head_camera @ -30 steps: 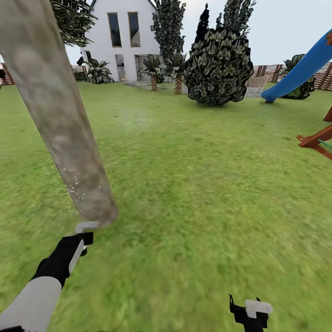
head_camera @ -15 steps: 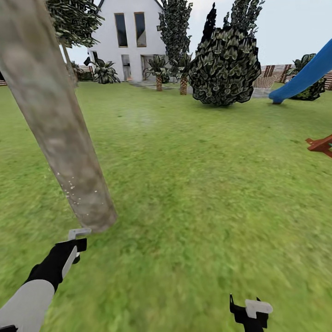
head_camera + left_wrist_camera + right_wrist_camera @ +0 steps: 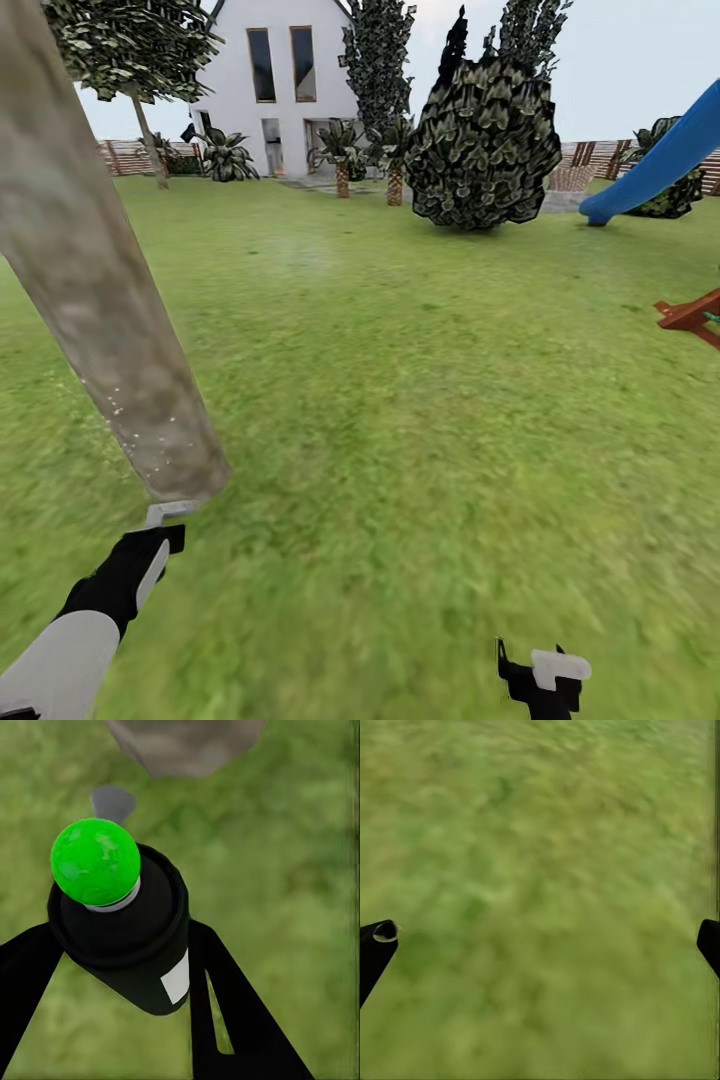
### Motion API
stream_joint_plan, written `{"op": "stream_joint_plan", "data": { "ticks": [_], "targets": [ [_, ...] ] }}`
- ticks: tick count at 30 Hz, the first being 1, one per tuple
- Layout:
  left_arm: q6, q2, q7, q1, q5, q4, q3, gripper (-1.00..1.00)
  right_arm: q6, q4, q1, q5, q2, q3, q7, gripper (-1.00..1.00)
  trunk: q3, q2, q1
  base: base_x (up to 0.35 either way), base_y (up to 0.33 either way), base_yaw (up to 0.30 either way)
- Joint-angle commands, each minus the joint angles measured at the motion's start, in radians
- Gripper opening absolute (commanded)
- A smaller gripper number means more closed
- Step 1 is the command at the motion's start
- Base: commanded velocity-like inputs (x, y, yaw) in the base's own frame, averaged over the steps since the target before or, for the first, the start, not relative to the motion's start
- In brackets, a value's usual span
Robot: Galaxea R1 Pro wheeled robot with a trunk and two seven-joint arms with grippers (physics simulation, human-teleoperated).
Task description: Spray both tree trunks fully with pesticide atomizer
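**Spraying low on the near trunk, drifting off line**

Since a second ago the head view has barely turned, but the near tree trunk (image 3: 95,300) now sits further toward my left edge and a second tree (image 3: 135,60) has come into sight by the fence (image 3: 120,157). My left gripper (image 3: 150,540) has dropped slightly lower in the picture.

That gripper is clenched on the pesticide atomizer (image 3: 120,930), whose black body shows between the two dark fingers in the left wrist view. Its cap (image 3: 95,861) there is bright green, not red. The long axis stands upright, across the fingers, and the nozzle (image 3: 112,801) points ahead at the trunk's foot, just beside it.

A few whitish specks of pesticide (image 3: 135,410) cling to the lower trunk only; I judge coverage far from complete, with the upper column bare.

Risks as I see them: the trunk leans away to my left, so a straight upward sweep could send mist past it onto the lawn (image 3: 430,400). Being this close, raising the arm could also knock the nozzle against the bark.

My right gripper (image 3: 545,680) hangs low over grass, jaws spread and empty.
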Motion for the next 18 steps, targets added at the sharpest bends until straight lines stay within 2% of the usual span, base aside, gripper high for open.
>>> {"op": "stream_joint_plan", "data": {
  "ticks": [1, 4, 6, 10, 14, 18],
  "targets": [
    [0.0, 0.0, 0.0, 0.0, -0.002, -0.003, -0.002, -1.0, 0.0, 0.0, 0.0, 0.0, 0.0, 0.0, 0.0, 1.0, 0.0, 0.0, 0.0, 0.052, -0.271, 0.0],
    [-0.002, 0.0, 0.001, -0.001, -0.002, -0.009, 0.0, -1.0, 0.0, 0.0, 0.0, 0.0, 0.001, 0.0, 0.0, 1.0, 0.0, 0.0, 0.0, 0.123, -0.263, 0.002],
    [-0.049, 0.0, 0.0, -0.001, -0.002, -0.025, 0.0, -1.0, 0.0, 0.0, 0.0, 0.0, 0.001, 0.0, 0.0, 1.0, 0.0, 0.0, 0.0, 0.196, -0.228, 0.111],
    [-0.074, 0.013, 0.0, -0.001, 0.0, -0.047, 0.007, -1.0, 0.0, 0.0, 0.0, 0.0, 0.002, 0.0, 0.0, 1.0, 0.0, 0.0, 0.0, 0.237, -0.192, 0.252],
    [-0.078, 0.0, -0.001, -0.001, 0.004, -0.043, 0.003, -1.0, 0.0, 0.0, 0.0, 0.0, 0.002, 0.0, 0.0, 1.0, 0.0, 0.0, 0.0, 0.088, -0.047, 0.276],
    [-0.077, -0.001, -0.007, -0.001, 0.004, -0.047, 0.004, -1.0, 0.0, 0.0, 0.0, 0.0, 0.002, 0.0, 0.0, 1.0, 0.0, 0.0, 0.0, 0.002, -0.001, 0.277]
  ]
}}
